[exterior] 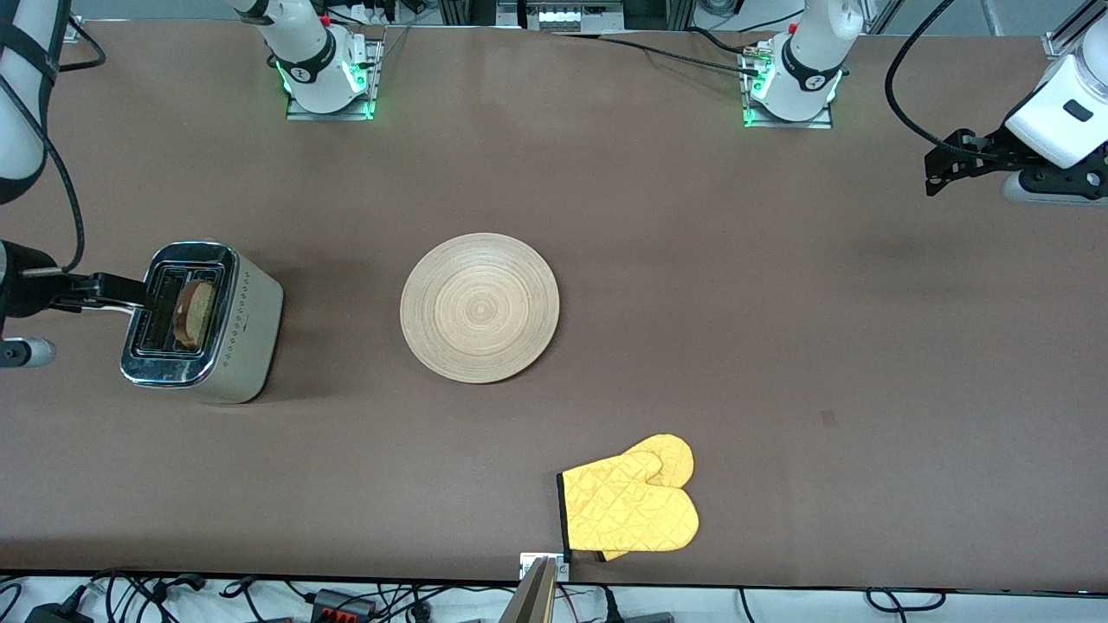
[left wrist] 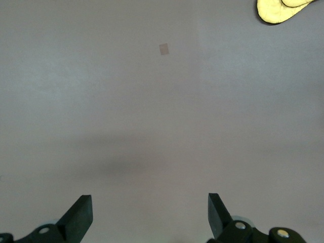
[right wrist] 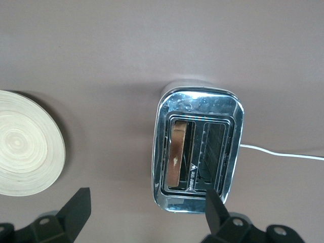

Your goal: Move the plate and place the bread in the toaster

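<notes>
The right gripper (right wrist: 147, 215), fingers spread wide and holding nothing, hangs at the left edge of the front view over the toaster (exterior: 203, 322), in whose slot nearer the plate the bread (exterior: 196, 313) stands upright. The left gripper (left wrist: 150, 215), likewise wide open and empty, waits over bare table (exterior: 866, 346) at the upper right of the front view. The plate (exterior: 479, 308) lies flat at frame centre, apart from the toaster, with yellow oven mitts (exterior: 630, 507) near the lower edge.

Robot lab: bolted arm bases (exterior: 327, 78), cables (exterior: 346, 597) along table edge.
</notes>
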`<move>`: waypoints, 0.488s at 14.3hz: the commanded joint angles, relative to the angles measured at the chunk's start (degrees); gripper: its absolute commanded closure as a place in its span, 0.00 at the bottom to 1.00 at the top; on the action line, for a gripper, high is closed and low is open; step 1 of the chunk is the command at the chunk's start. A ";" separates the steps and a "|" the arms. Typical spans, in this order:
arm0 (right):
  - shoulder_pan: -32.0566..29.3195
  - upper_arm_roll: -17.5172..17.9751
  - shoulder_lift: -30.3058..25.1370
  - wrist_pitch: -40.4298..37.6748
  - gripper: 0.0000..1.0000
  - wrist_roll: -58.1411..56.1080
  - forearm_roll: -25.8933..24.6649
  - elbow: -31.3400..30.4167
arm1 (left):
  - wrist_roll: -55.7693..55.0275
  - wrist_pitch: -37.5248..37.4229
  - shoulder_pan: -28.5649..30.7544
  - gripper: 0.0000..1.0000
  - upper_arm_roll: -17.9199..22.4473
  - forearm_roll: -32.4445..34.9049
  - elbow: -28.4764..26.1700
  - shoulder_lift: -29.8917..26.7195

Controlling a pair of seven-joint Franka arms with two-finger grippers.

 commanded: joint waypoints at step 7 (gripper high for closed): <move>-2.50 3.03 -18.01 11.13 0.00 0.21 -4.82 -24.40 | -0.19 -1.39 -0.09 0.00 -0.04 -0.23 2.00 1.06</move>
